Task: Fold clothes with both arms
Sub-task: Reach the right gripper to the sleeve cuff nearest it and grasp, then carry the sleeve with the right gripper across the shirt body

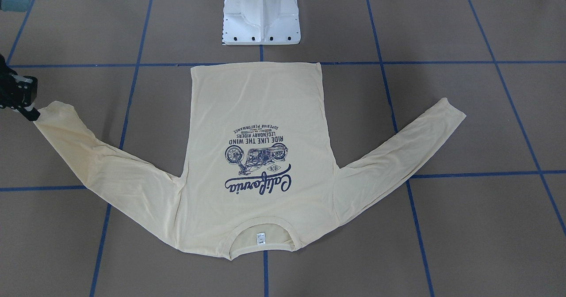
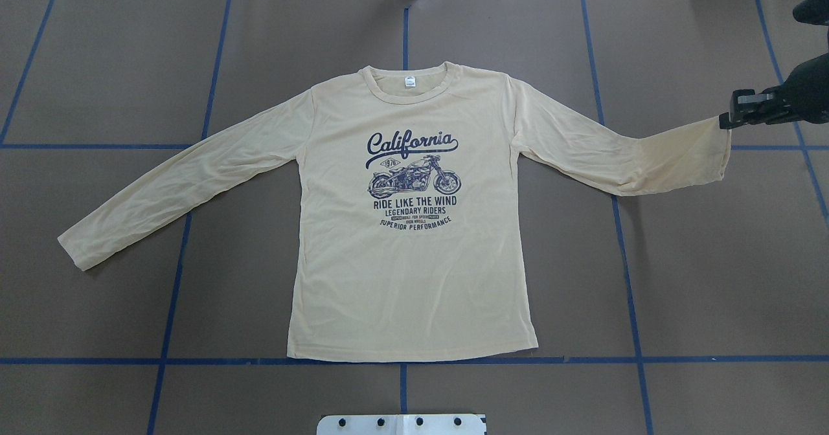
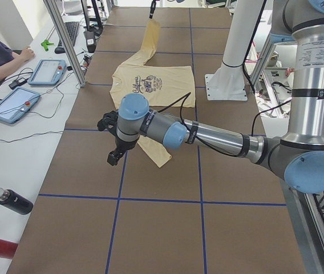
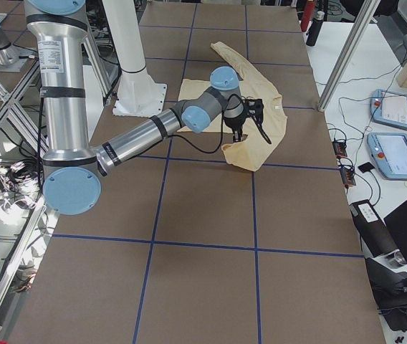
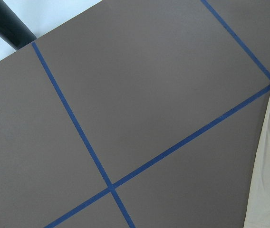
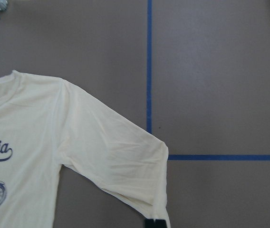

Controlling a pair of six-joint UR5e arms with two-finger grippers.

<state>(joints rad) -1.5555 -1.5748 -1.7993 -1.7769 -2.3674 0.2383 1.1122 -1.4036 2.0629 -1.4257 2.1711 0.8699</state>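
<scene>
Overhead exterior: T-shirt [image 2: 414,260] flat, print-up, frame centre on tabletop [image 2: 712,279]; right arm [image 4: 132,140], jaws pinched on right cuff [image 2: 715,153] at frame's right edge; left arm [image 3: 219,134], jaws' aperture not discernible; step, judged: sleeve fold; next likely calls for carrying cuff inward across chest.

T-shirt [image 2: 414,279], navy chest print [image 2: 413,179]: "California" in script; "1976" in small badge; "RIDE LIKE THE WIND"; "LEGENDARY RIDERS"; "SUPERIOR PERFORMANCE" (tiny line between last two unreadable). Neck label [image 2: 409,81]: text too small.
</scene>
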